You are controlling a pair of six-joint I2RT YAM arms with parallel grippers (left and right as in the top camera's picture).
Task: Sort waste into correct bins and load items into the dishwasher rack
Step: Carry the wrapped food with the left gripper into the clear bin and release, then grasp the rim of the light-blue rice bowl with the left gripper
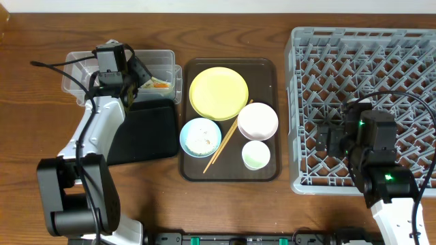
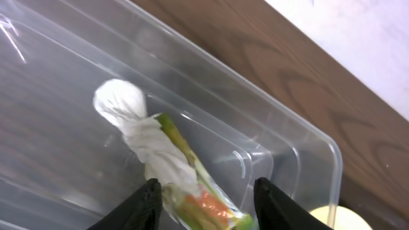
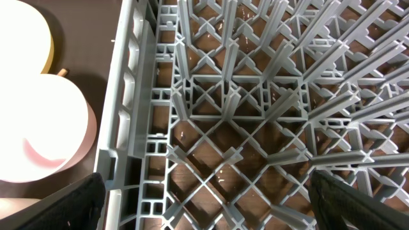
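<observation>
Fingers [image 2: 146, 206] of the left gripper [image 2: 208, 201] stand apart inside the clear tub [image 2: 291, 150]. The crumpled white wrapper [image 2: 156, 147] lies on the tub floor. Its green and orange end sits between the two tips, and its white knot stretches away ahead of them. The jaws are not closed on it; whether either finger brushes it I cannot tell. Seen from overhead, the black tray [image 1: 146, 133] lies on the wrist side of this gripper, edge to edge with the tub.

Off to that gripper's right, on the table [image 1: 306, 218], rests the brown serving tray [image 1: 266, 68]. It carries the yellow plate [image 1: 218, 93], the blue bowl [image 1: 187, 129] with rice [image 1: 201, 138] in it, the white bowl [image 1: 257, 120] and the green cup [image 1: 256, 154]. The chopsticks [image 1: 228, 139] lie slanted between the two bowls.

The right gripper [image 3: 204, 204] hangs over the rack [image 3: 223, 83] with its jaws spread wide and nothing between them. Directly below it are the grey lattice and upright pegs, close to the rack's left wall. Beyond that wall, to this gripper's left, the white bowl is the nearest item. The edge of the yellow plate shows farther ahead and to the left.
</observation>
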